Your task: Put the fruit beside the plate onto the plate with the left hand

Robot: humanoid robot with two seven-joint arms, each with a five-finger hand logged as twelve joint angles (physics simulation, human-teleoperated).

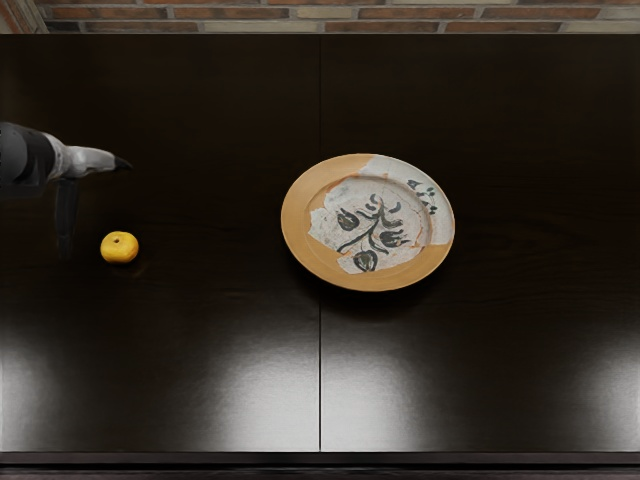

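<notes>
We see the left arm [25,158] come in from the left edge, reaching only a short way over the worktop [200,380]. The left hand [95,160] shows as a grey stub w/ a dark pointed tip aimed right. It's too small and too dark against the black surface, so we can't tell how far open it is. It has hold of nothing we can see and is clear of the fruit.

The fruit [119,247], small, round and orange-yellow, sits on the worktop below and slightly right of the hand, not touching it. It's well apart from the plate [300,215], on the plate's left, so it isn't on the plate.

The plate lies flat approx. mid-worktop, mostly right of but lying across a thin seam [320,350] running top to bottom. It has an orange rim, a pale worn centre and a dark plant-like motif. Nothing rests on it.

Soft light patches glare off the worktop's near part. A brick wall [300,12] runs along the top edge.
</notes>
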